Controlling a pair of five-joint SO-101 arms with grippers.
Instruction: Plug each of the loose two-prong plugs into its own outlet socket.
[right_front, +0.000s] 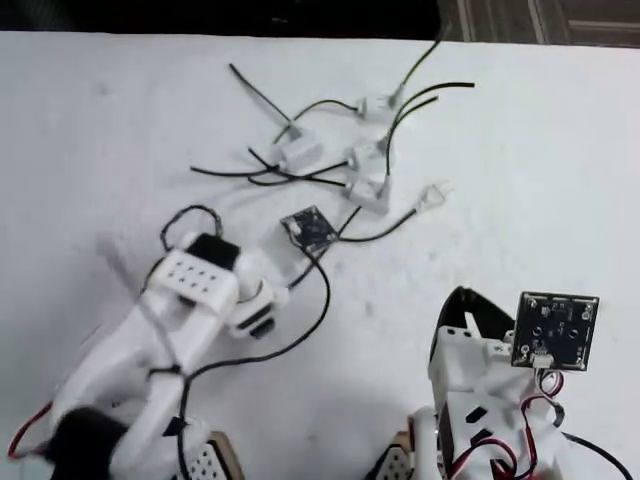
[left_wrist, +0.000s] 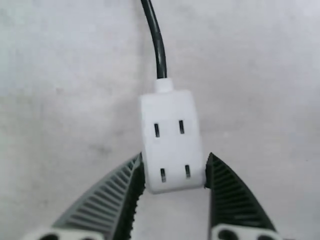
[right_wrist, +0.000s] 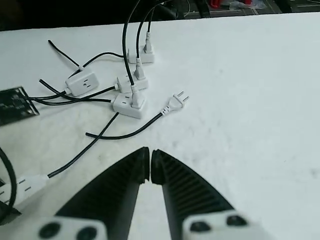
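Item: loose plug (right_wrist: 175, 102), prongs pointing away from your right gripper (right_wrist: 150, 152), which is sitting clenched and empty, nearer it; your left gripper (left_wrist: 175, 161) is grasping a socket block (left_wrist: 170, 130).

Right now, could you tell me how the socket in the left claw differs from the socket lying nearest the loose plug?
The left claw grips the held socket by both sides; the table socket beside the loose plug lies free. The held socket's slots are all empty; the table socket has a plug standing in it. Both are white with black cords.
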